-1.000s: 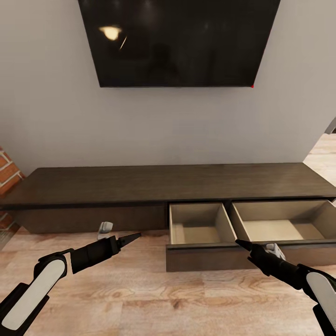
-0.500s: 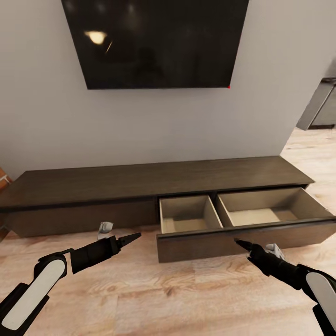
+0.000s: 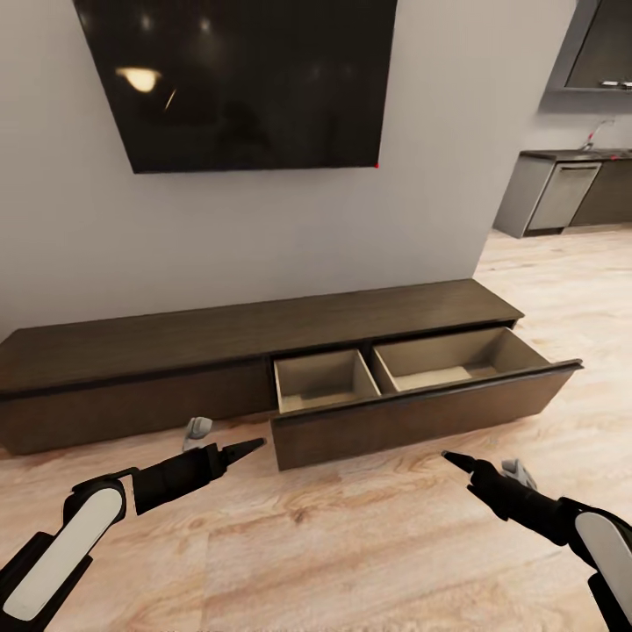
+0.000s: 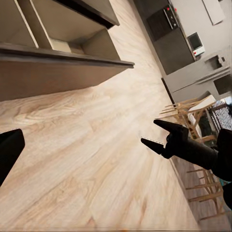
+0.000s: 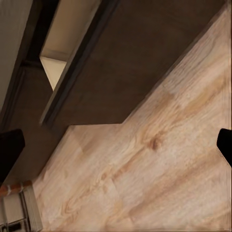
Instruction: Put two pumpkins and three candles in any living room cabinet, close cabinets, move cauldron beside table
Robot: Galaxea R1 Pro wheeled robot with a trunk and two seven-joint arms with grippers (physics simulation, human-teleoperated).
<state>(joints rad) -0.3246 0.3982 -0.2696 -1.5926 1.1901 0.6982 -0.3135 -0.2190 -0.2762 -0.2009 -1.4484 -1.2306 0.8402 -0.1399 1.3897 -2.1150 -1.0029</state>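
The long, low dark-brown cabinet (image 3: 175, 338) stands against the white wall. Its right-hand drawer (image 3: 412, 420) is pulled out over the floor, and both of its beige compartments look empty. My left gripper (image 3: 250, 446) hovers above the wooden floor in front of the cabinet's shut left part, open and holding nothing. My right gripper (image 3: 452, 456) hangs in front of the open drawer's front panel, also open and empty. In the left wrist view the right gripper (image 4: 149, 131) has its two black fingers slightly apart. The drawer front (image 5: 140, 63) lies close ahead in the right wrist view.
A large black TV (image 3: 237, 79) hangs on the wall above the cabinet. Grey kitchen cupboards (image 3: 562, 193) stand at the far right, past the wall's end. Wooden chairs (image 4: 193, 113) are in the left wrist view. The open drawer juts into the floor space.
The whole picture has shifted left, so the camera has turned right, and the kitchen has come into view. Both arms keep the same pose. The drawer stays open.
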